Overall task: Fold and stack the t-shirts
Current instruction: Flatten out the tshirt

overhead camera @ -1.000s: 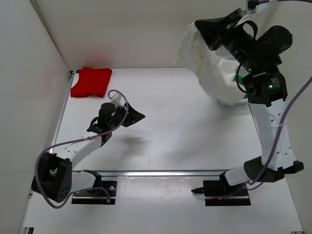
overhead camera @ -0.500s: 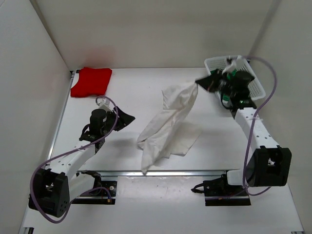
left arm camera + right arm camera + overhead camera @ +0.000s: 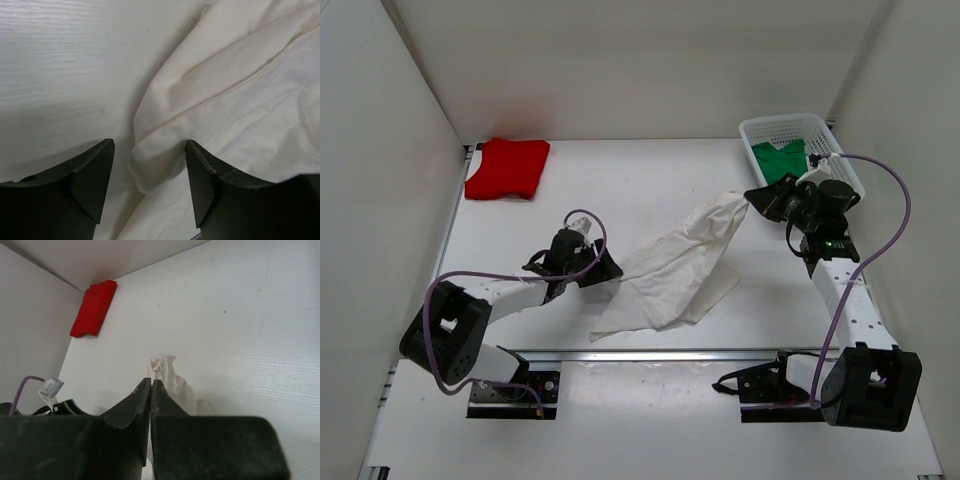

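1. While the right gripper (image 3: 757,200) is clenched on an upper corner of the white t-shirt (image 3: 670,275), the cloth trails from it diagonally across the table (image 3: 620,190) toward the near edge, rumpled and partly doubled over.
2. Low over the shirt's left edge, the left gripper (image 3: 150,146) has its jaws apart. A rounded fold of cloth lies between the fingers, not pinched.
3. Folded, the red t-shirt (image 3: 507,168) sits in the far-left corner, well apart from the white one.
4. Bunched, the green t-shirt (image 3: 780,158) lies inside the basket (image 3: 800,124) at far right, just behind the right gripper.

2 white arms (image 3: 842,288) with black joints (image 3: 868,385) (a purple cable (image 3: 906,205) along each).
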